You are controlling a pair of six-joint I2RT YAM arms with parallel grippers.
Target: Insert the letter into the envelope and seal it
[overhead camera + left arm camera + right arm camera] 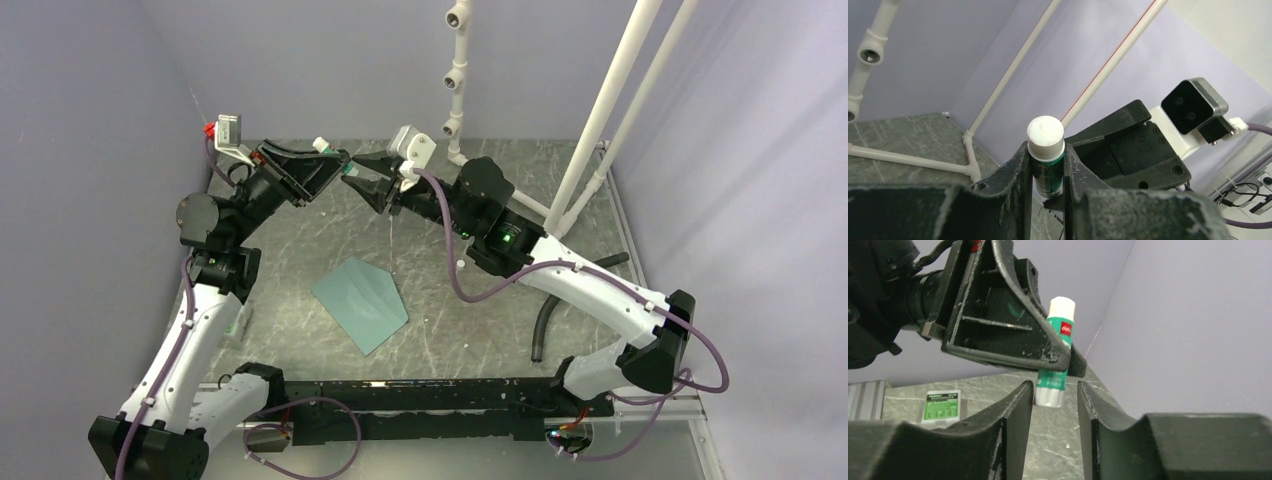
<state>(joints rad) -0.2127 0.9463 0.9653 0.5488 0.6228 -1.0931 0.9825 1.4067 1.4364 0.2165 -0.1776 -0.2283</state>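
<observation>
- Lavender walls close around a dark marbled table (480, 320), with white pipes (610, 110) rising at its 1 o'clock corner.
- From the top camera, I see both arms reaching to about 11 o'clock of the table, their tips facing each other above the surface.
- My left gripper (1046, 150) is clamped narrow on a glue stick (1046, 132), which has a white cap and a green label. The cap end pokes out past the fingers.
- My right gripper (1055, 387) stands partly open. In its wrist view the stick's bare lower end shows in the gap between its fingers (1015, 410), and the right-hand finger is clear of it.
- The envelope (360, 303) lies flat on the table near the centre, turned at an angle. It is at roughly 6 o'clock from the two grippers and well apart from both.
- A small green-and-white packet (941, 406) lies flat on the table beneath the left arm.
</observation>
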